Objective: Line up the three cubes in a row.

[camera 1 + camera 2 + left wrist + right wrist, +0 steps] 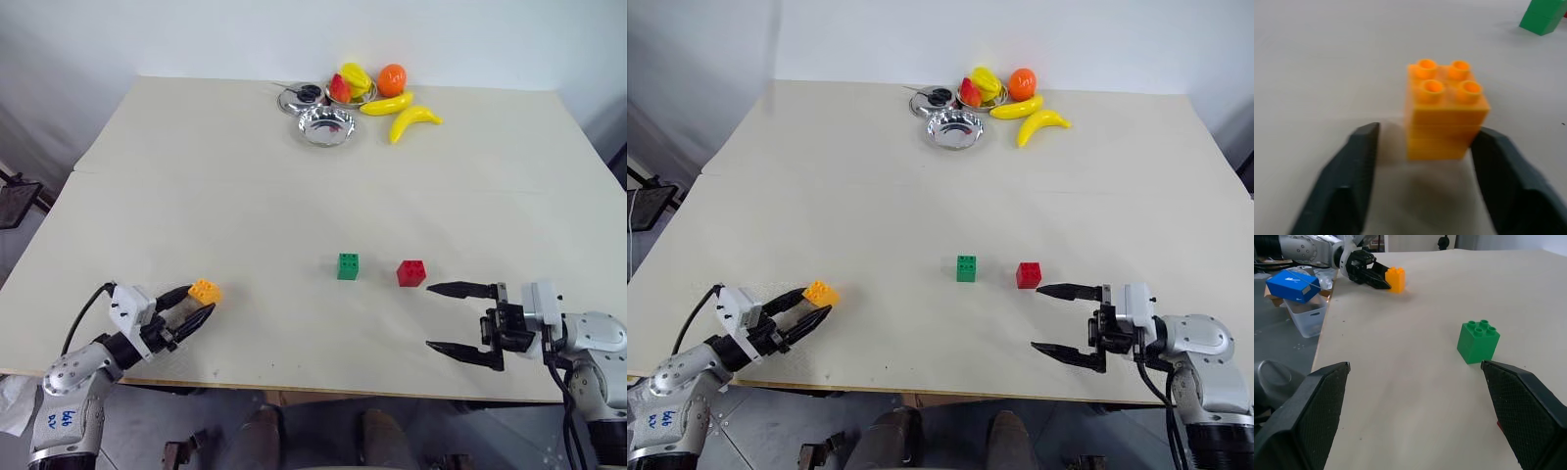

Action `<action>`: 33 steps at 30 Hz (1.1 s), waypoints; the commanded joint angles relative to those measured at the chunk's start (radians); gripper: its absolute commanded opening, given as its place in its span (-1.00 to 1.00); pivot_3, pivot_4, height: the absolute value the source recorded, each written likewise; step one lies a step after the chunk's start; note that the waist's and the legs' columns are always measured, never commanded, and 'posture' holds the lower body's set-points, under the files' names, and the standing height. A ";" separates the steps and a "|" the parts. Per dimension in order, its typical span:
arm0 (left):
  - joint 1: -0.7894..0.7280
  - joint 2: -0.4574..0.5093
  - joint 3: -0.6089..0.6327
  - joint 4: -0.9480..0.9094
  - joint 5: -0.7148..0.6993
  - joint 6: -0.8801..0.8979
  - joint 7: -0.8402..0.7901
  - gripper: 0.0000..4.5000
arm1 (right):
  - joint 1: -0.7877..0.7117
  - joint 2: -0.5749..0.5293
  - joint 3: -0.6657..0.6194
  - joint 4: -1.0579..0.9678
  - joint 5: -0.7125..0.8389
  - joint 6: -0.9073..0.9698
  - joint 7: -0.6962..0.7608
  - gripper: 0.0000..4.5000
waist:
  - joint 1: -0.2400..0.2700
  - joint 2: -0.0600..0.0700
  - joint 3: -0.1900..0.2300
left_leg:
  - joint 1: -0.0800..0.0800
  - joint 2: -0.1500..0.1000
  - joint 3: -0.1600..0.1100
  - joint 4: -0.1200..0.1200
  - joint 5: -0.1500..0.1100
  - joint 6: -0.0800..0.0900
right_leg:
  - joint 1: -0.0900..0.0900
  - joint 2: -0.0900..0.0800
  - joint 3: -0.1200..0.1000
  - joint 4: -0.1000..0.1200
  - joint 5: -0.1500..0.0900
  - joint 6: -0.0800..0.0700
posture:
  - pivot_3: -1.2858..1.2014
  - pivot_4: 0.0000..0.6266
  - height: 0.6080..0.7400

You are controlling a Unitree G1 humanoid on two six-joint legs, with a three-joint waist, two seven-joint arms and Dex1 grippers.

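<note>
The orange cube (205, 291) is sitting near the front left corner of the surface (245, 186), well apart from the other two. The green cube (348, 265) and red cube (411, 273) are sitting close together near the middle front, green on the left, red on the right, with a small gap between them. All three are studs up.

The left gripper (199, 304) is reaching at the orange cube with its jaws narrowed around it. In the left wrist view one finger is touching the cube's side, while the other finger (1359, 161) is showing a sliver of gap, so it's not quite a full pinch. The cube is resting on the surface.

The right gripper (431, 316) is hanging just right of the red cube, jaws spread wide, holding nothing and touching nothing.

Writing-wise: there's some blue handwriting on the left arm's silver casing, too small to read. A blue box (1292, 285) off the surface's edge has a white mark I can't make out.

Far back: metal bowls (326, 125) and plastic fruit (389, 98).
</note>
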 commanded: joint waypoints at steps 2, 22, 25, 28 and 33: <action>-0.015 0.010 -0.027 0.000 -0.003 -0.018 -0.027 -0.36 | 0.029 -0.003 -0.030 -0.033 0.001 -0.017 -0.023 1.00 | 0.001 0.000 0.000 | 0.000 0.000 0.000 0.000 0.000 0.000 | 0.001 0.000 0.000 0.000 0.000 0.000 | 0.03 -0.52 1.00; -1.048 -0.040 -0.420 1.117 0.290 -0.464 -0.635 -0.35 | 0.271 -0.016 -0.166 -0.238 0.034 0.046 -0.164 1.00 | 0.010 -0.001 0.001 | -0.002 -0.002 0.003 0.000 0.003 -0.002 | 0.000 0.000 -0.001 -0.002 0.002 0.003 | 0.03 -0.52 1.00; -1.094 -0.058 -0.427 1.193 0.335 -0.496 -0.620 -0.35 | 0.310 -0.012 -0.187 -0.277 0.037 0.051 -0.187 1.00 | 0.012 -0.002 0.001 | -0.002 -0.001 0.003 0.000 0.002 -0.002 | 0.000 0.000 -0.001 -0.002 0.002 0.004 | 0.03 -0.52 1.00; -1.110 -0.063 -0.440 1.236 0.380 -0.524 -0.608 -0.35 | 0.341 -0.009 -0.202 -0.307 0.041 0.054 -0.204 1.00 | 0.018 -0.004 0.002 | -0.002 -0.001 0.002 0.001 0.002 -0.002 | 0.000 0.000 -0.001 -0.002 0.002 0.004 | 0.03 -0.52 1.00; -1.119 -0.077 -0.427 1.264 0.395 -0.524 -0.581 -0.35 | 0.360 -0.009 -0.210 -0.326 0.045 0.055 -0.222 1.00 | 0.023 -0.004 0.002 | -0.002 -0.001 0.002 0.001 0.002 -0.002 | 0.001 0.000 -0.001 -0.002 0.002 0.004 | 0.03 -0.52 1.00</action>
